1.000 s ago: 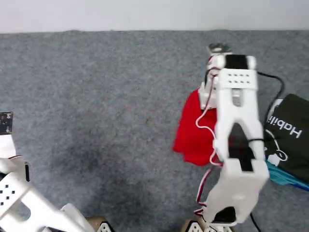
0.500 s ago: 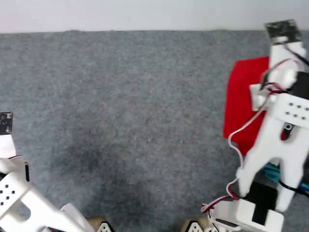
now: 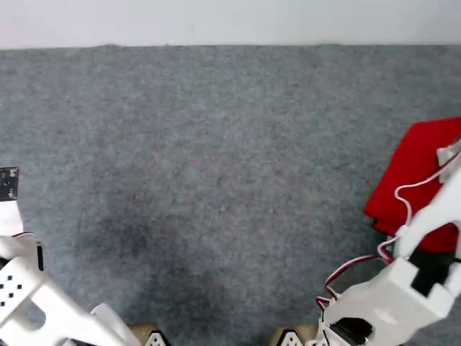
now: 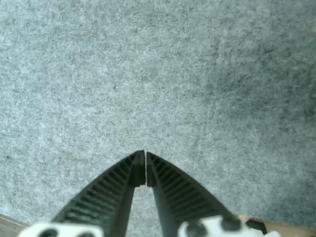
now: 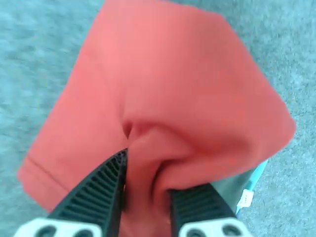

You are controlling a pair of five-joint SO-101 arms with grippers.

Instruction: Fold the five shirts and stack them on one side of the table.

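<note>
Red shirt point(image 3: 414, 162), long axis diagonal, pinched in right gripper point(image 5: 144, 174).

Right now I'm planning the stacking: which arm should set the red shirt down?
Right: the right gripper is shut on the red shirt; the left gripper is shut, empty, over bare table.

Soft, even light falls from above on the grey worktop point(image 3: 216, 130) in the high view. A dim, soft-edged patch darkens it left of centre in the lower half, and the pale strip point(image 3: 216, 21) along the top edge is nearly washed out. The right arm point(image 3: 403, 288) at lower right is evenly bright. In the left wrist view the worktop grades from bright to duller (a gentle falloff). In the right wrist view the shirt point(image 5: 173, 89) is strongly lit, shaded only in the crease by the gripper point(image 5: 147, 170).
</note>
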